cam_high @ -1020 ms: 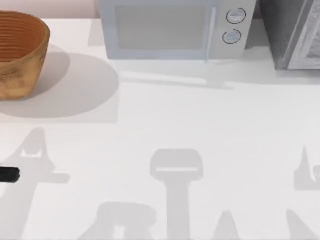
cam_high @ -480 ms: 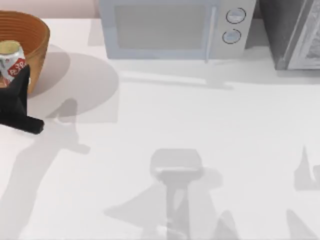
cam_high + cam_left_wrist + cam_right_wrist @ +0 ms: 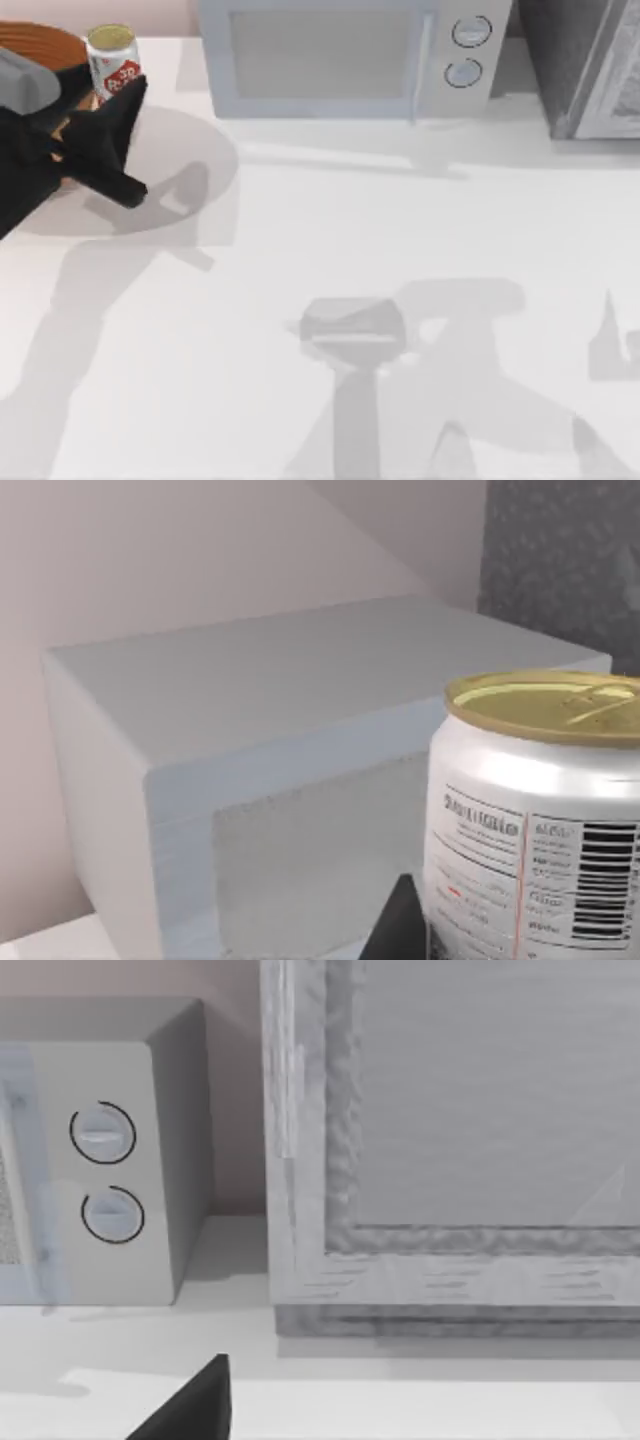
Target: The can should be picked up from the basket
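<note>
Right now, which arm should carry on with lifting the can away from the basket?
The left. Its pincer is at the table's far-left corner, shut on the can, which stands upright above the basket. The right arm is off by the microwave and grey cabinet, far from the can.

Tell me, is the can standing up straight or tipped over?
Standing up straight. The can has its gold top up and level in the left wrist view, held in the left hand.
</note>
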Robot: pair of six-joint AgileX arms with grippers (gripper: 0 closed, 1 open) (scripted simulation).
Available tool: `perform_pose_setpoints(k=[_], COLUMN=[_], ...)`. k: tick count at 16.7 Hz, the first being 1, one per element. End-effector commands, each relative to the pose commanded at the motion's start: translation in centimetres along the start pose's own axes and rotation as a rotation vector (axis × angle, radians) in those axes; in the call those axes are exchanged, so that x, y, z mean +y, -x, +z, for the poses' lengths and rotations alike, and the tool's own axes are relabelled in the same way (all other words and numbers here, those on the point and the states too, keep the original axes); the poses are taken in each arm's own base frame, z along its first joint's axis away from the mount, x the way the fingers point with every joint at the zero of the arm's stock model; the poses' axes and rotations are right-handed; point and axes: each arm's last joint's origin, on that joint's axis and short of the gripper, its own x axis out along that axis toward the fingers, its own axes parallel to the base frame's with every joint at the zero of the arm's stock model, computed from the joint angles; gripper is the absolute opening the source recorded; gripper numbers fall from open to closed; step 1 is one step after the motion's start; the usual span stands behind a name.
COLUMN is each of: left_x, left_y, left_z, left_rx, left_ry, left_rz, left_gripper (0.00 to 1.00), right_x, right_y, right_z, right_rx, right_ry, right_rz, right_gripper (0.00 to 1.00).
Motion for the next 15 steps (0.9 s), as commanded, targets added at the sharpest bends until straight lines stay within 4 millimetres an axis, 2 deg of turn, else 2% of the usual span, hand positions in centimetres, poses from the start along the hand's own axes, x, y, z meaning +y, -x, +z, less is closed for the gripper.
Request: perform_pose_setpoints(k=[8,15], left_x=[0.5,0.3], left_y=[-5.9,-10.1], left_z=[-1.8,-4.3], left_rx=[-0.049,-0.111], left_ry=[-0.03,-0.106], left_rz=[-0.224,-0.435], left_gripper=[0.0,0.0], right_x=[0.0,0.0], right_y=[0.0,0.0], right_z=[0.0,0.0], right_rx=[0.0,0.0], right_ry=[0.0,0.0], right_rz=[0.0,0.0], right_gripper=[1.0,1.0])
